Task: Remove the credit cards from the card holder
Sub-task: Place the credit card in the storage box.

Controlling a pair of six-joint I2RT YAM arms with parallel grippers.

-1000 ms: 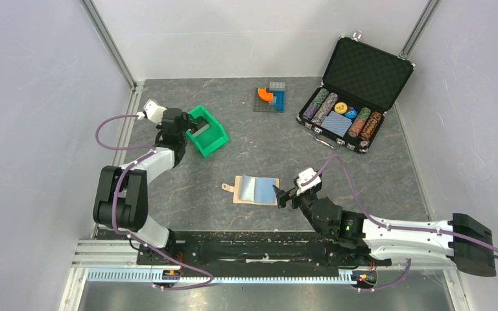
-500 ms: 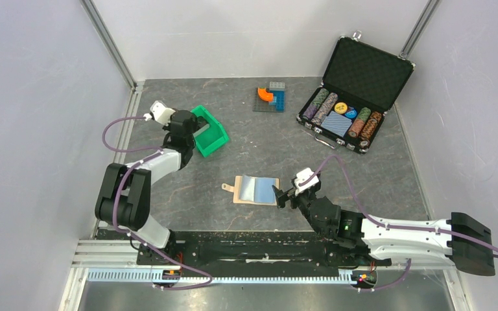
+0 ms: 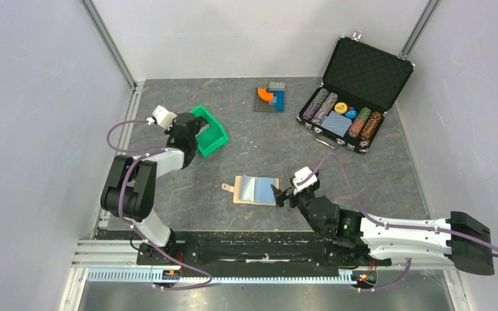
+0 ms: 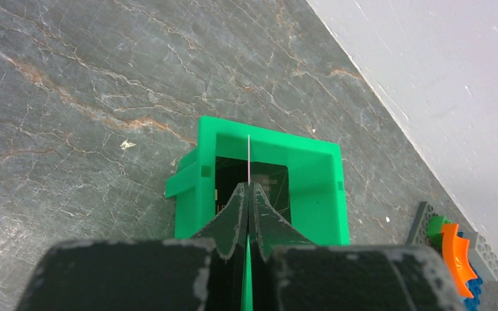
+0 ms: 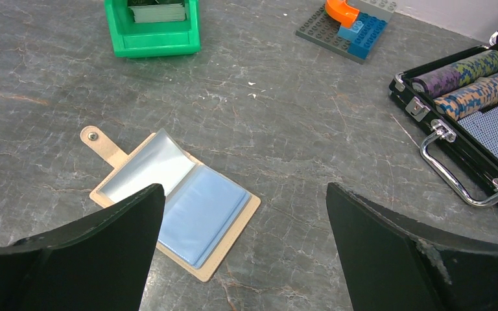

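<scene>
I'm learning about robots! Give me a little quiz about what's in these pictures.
1. True or false: the card holder lies open on the table.
2. Which gripper has its jaws wide apart? A) left gripper B) right gripper
3. The left gripper pinches a thin credit card, seen edge-on, over a bin. What colour is the bin?

Key: 1 true; 2 B; 3 green.
</scene>
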